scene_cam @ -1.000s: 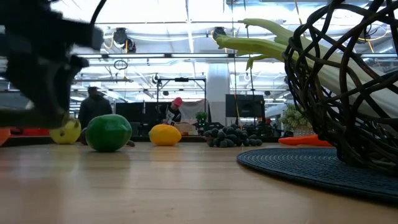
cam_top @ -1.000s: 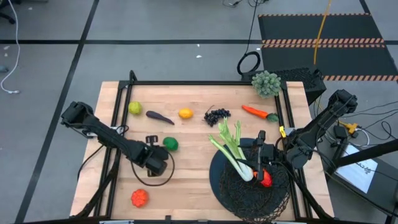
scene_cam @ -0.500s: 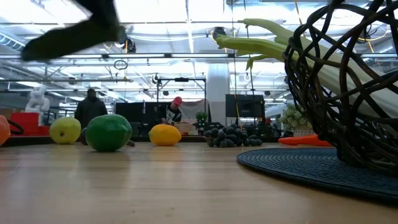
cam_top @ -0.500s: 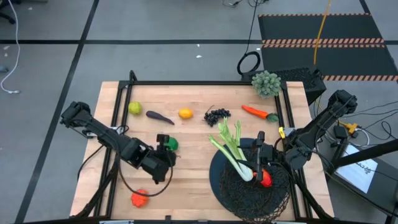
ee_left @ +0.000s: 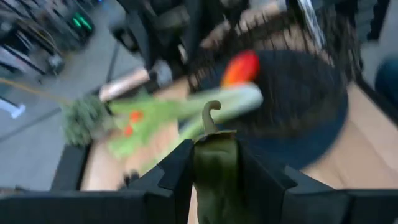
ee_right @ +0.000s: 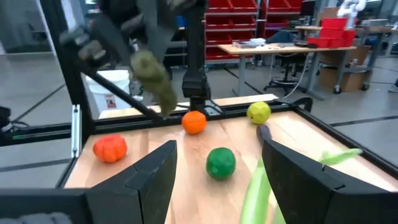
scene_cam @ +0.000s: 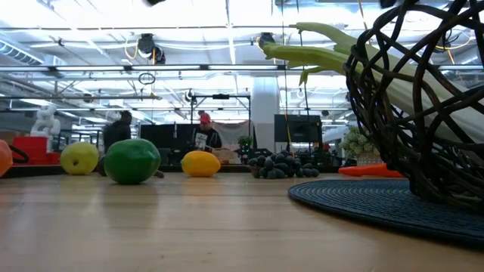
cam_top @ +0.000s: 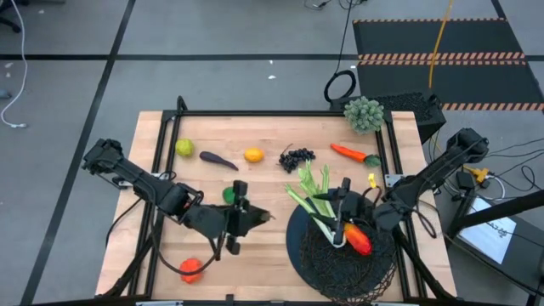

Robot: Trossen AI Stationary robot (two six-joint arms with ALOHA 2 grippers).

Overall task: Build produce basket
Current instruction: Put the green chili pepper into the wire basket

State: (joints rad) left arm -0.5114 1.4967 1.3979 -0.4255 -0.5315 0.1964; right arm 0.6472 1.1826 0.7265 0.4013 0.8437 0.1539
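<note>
My left gripper is shut on a dark green pickle and hangs above the table, left of the basket. The black wire basket holds the long celery stalk and a red-orange mango. My right gripper hovers open over the basket's far left part, holding nothing. A lime, a yellow-green fruit, an eggplant, a lemon, grapes and a carrot lie on the table. My left gripper pinches the pickle's body between its two fingers, which lie along it. The curled stem end sticks out past the fingertips. The fingers come from the table's left, slanting a little downward. The pickle is lifted clear of the table.
A red-orange fruit lies near the front left corner. A grey-green bumpy clump sits at the far right corner. A black frame runs around the tabletop. Bare wood lies between the lime and the basket's dark mat.
My left gripper has risen from the table with the pickle, gone toward the basket and tipped from pointing down to nearly level. My right gripper has shifted a little toward the table's left over the basket, staying open.
</note>
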